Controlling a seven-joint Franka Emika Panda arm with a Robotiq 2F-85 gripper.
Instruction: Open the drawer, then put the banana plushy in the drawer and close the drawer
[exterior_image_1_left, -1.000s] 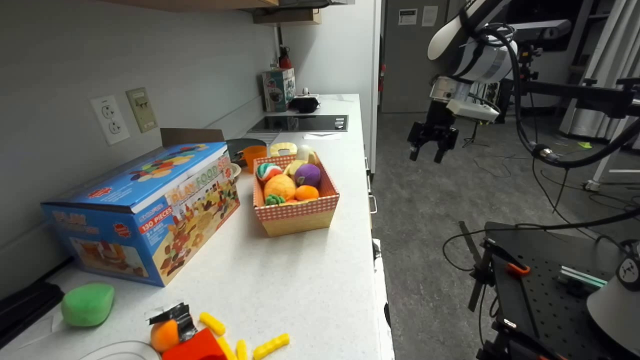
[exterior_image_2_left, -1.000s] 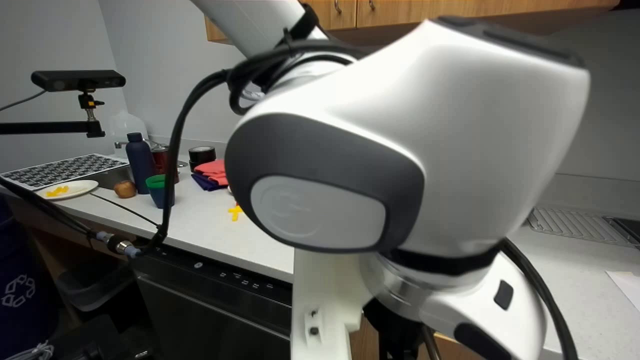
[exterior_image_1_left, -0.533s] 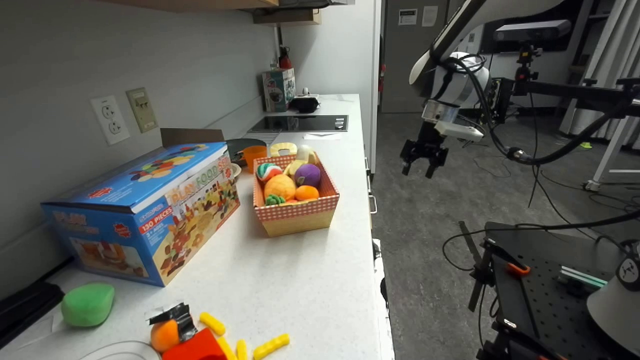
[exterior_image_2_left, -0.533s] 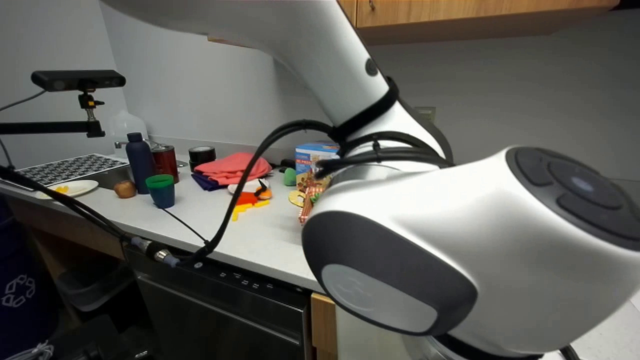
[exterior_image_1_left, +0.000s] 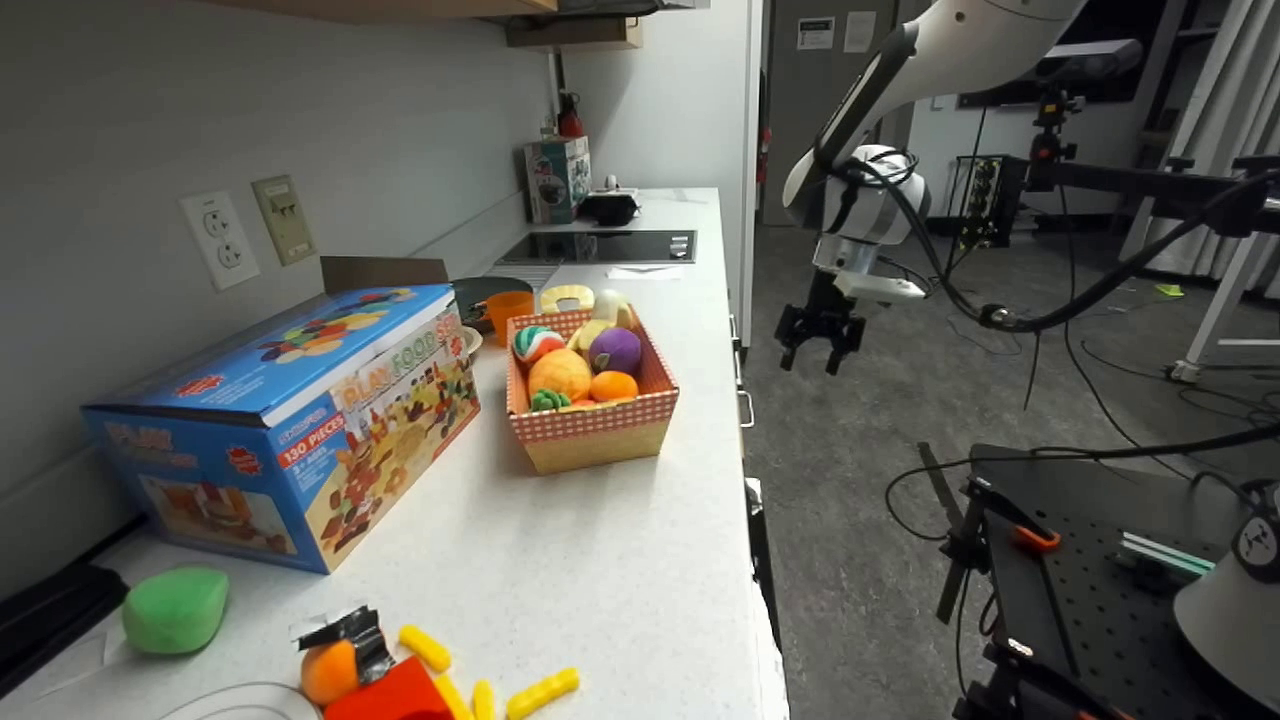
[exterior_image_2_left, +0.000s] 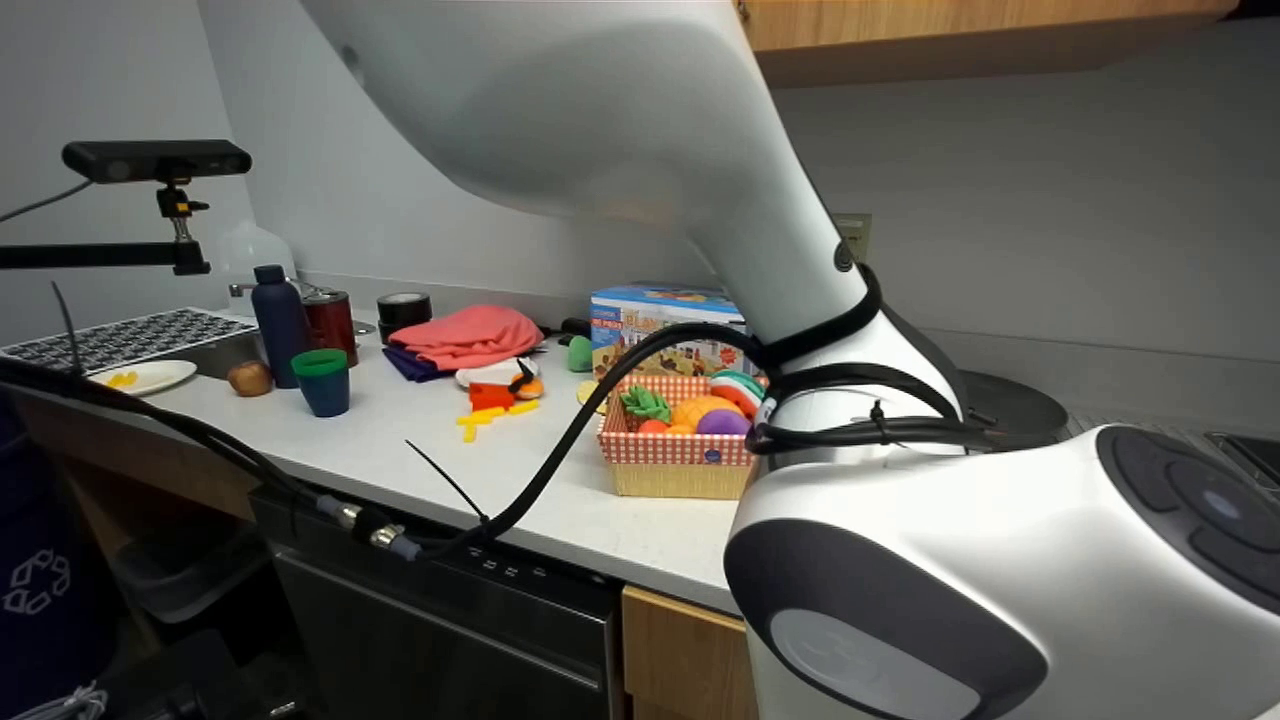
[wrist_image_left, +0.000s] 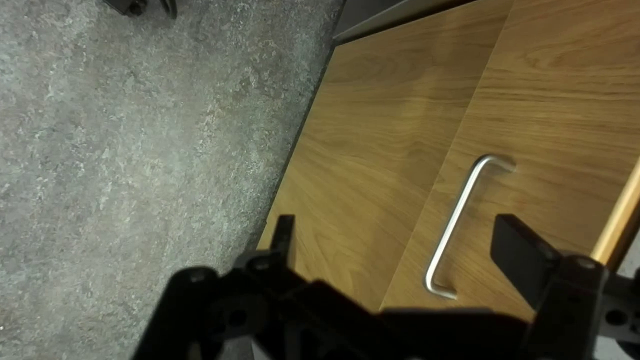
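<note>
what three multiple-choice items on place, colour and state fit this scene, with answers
1. On what does the gingham-trimmed basket stand?
A) floor B) countertop C) cooktop
2. What colour is the top of the play food box?
A) pink B) black C) blue
3. What state is the end effector in?
A) open B) gripping cup C) gripping bottle

1 B: it rests there in both exterior views.
2 C: an exterior view shows it blue.
3 A: the wrist view shows its jaws apart.

The large blue cardboard box (exterior_image_1_left: 285, 425) reads "PLAY FOOD" and, on a red band (exterior_image_1_left: 312, 442), "130 PIECES". White recycling arrows (exterior_image_2_left: 37, 581) mark the dark blue bin (exterior_image_2_left: 70, 640).
</note>
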